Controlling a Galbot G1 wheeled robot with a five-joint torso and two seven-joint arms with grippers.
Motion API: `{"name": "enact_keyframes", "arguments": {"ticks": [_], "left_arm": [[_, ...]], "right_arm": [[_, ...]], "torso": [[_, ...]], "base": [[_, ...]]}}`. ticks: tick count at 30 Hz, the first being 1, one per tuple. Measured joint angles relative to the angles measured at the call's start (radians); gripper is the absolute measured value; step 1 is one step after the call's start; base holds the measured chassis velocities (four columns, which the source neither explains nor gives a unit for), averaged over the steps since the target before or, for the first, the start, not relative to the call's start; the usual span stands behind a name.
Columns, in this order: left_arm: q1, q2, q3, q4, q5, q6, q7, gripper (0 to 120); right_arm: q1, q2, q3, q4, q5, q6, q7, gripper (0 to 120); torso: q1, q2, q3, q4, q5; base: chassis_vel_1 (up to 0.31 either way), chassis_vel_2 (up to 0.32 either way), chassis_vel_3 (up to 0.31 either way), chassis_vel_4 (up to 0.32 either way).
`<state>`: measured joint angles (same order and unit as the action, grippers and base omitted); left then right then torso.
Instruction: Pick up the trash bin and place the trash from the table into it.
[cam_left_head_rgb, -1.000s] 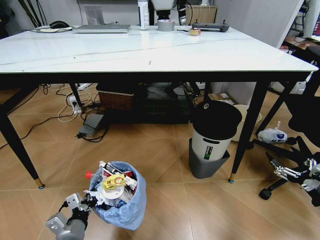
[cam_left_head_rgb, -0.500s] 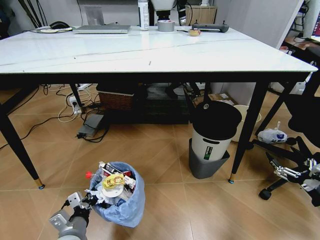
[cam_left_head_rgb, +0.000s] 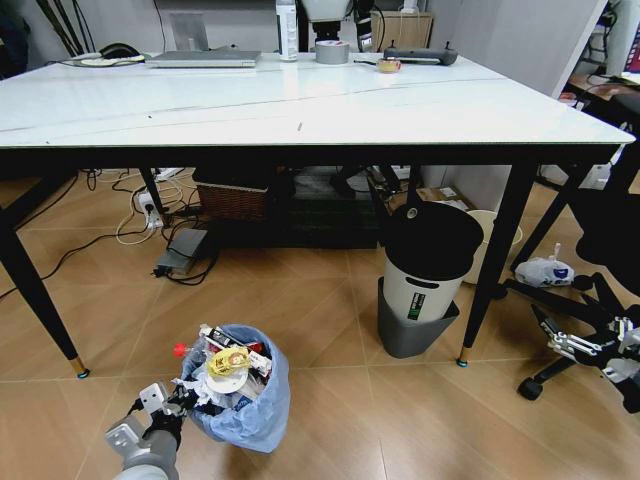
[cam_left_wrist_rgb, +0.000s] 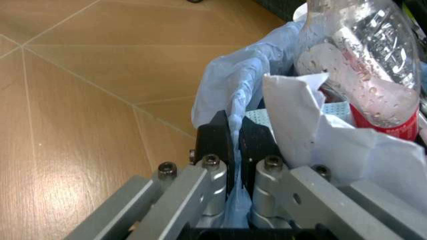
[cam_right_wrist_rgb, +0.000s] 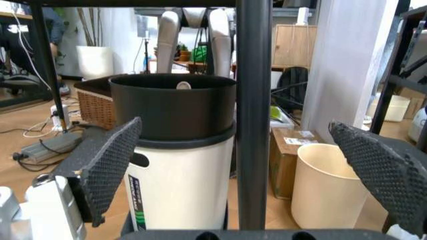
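Observation:
The trash bin (cam_left_head_rgb: 250, 415), lined with a crinkly light-blue bag, is low over the tiled floor in front of the table (cam_left_head_rgb: 300, 100). It holds trash: a red-capped clear bottle (cam_left_wrist_rgb: 363, 55), white tissues (cam_left_wrist_rgb: 300, 110) and a yellow wrapper (cam_left_head_rgb: 226, 362). My left gripper (cam_left_head_rgb: 182, 404) is at the bin's left rim, and in the left wrist view its black fingertips (cam_left_wrist_rgb: 215, 142) are shut on a fold of the blue bag (cam_left_wrist_rgb: 230, 95). My right gripper (cam_left_head_rgb: 575, 345) hangs open low at the right, beside the table leg (cam_right_wrist_rgb: 253, 115), with nothing between its pads (cam_right_wrist_rgb: 110, 165).
A larger white-and-grey bin with a black lid (cam_left_head_rgb: 428, 270) stands under the table by its right front leg. A cream bucket (cam_right_wrist_rgb: 323, 185), a cardboard box (cam_right_wrist_rgb: 290, 155) and a wicker basket (cam_left_head_rgb: 232, 198) lie behind it. An office chair base (cam_left_head_rgb: 560, 300) is at the right. A laptop (cam_left_head_rgb: 203, 58) and a tape roll (cam_left_head_rgb: 332, 50) sit on the table.
The left gripper and the bin it holds have moved slightly lower. The right arm has not moved.

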<state>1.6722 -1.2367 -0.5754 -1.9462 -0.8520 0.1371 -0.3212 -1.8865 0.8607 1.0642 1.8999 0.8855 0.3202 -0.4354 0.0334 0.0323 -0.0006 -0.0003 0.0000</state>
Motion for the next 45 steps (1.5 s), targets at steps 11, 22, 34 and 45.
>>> {"name": "enact_keyframes", "arguments": {"ticks": [11,22,34,45], "left_arm": [[-0.017,-0.006,0.009,0.019,0.001,0.002,-0.006,0],[-0.025,-0.007,0.013,0.03,0.005,0.003,-0.006,0],[-0.026,-0.013,0.016,0.035,0.01,0.003,-0.003,38],[-0.027,-0.016,0.017,0.031,0.018,0.001,0.0,76]], "right_arm": [[0.0,0.0,0.0,0.0,0.0,0.0,0.0,100],[0.0,0.0,0.0,0.0,0.0,0.0,0.0,100],[0.0,0.0,0.0,0.0,0.0,0.0,0.0,100],[0.0,0.0,0.0,0.0,0.0,0.0,0.0,100]], "torso": [[0.0,0.0,0.0,0.0,0.0],[0.0,0.001,0.0,0.0,0.0],[0.0,0.001,0.0,0.0,0.0],[0.0,0.001,0.001,0.0,0.0]], "base": [[0.0,0.0,0.0,0.0],[0.0,0.0,0.0,0.0],[0.0,0.0,0.0,0.0],[0.0,0.0,0.0,0.0]]}}
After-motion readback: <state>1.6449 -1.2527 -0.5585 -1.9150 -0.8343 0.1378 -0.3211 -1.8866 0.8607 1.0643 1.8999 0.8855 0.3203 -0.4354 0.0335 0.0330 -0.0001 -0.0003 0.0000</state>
